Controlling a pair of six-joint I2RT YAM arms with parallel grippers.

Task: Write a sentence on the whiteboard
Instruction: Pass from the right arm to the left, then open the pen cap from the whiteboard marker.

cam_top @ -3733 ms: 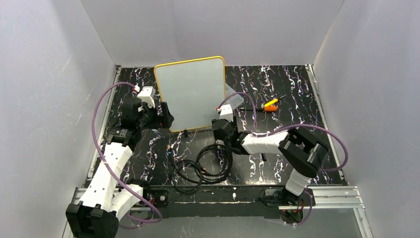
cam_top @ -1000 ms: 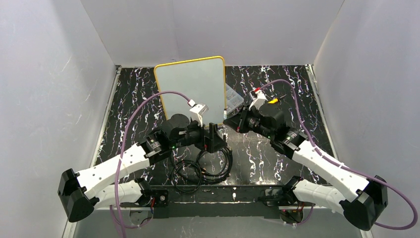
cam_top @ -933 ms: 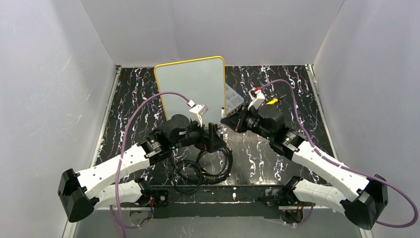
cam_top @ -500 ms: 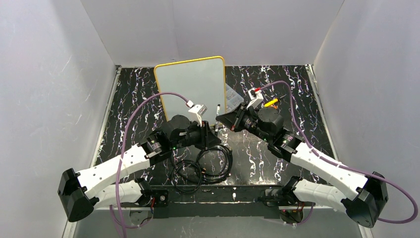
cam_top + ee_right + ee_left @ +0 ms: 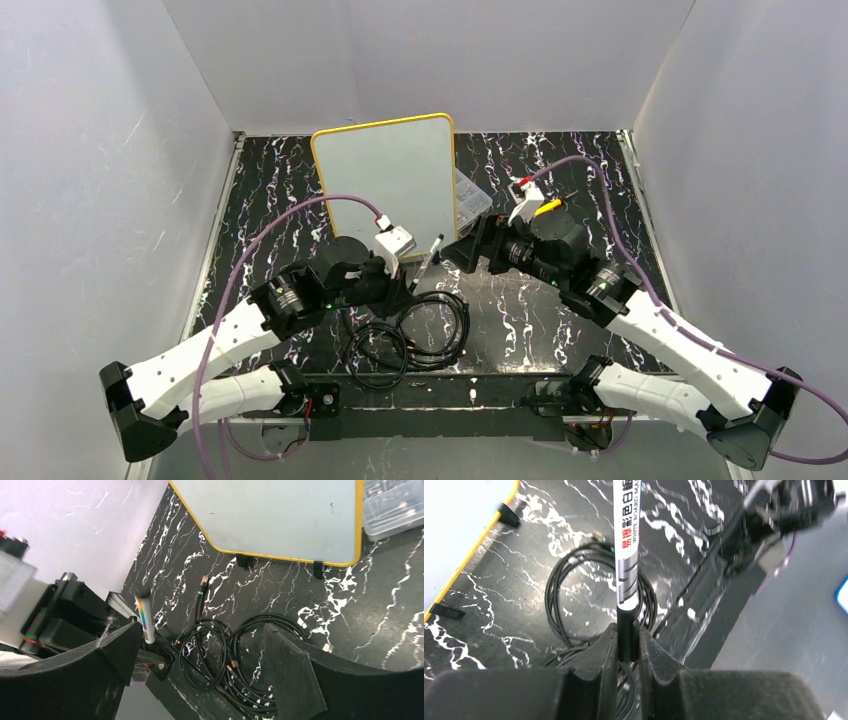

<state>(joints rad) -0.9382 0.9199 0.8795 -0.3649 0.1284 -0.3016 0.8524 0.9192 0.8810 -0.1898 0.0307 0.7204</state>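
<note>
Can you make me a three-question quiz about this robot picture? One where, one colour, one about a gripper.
1. Where do the black cables lie? A in a clear box; B on the table in front of the whiteboard; C on an arm.
2. What colour is the whiteboard's frame? A yellow; B green; C red.
3. What is the left gripper doing? A standing open; B shut on the marker; C shut on a cable.
Answers: B, coils lie by the board's feet; A, its rim is yellow; B, its fingers pinch the marker.
</note>
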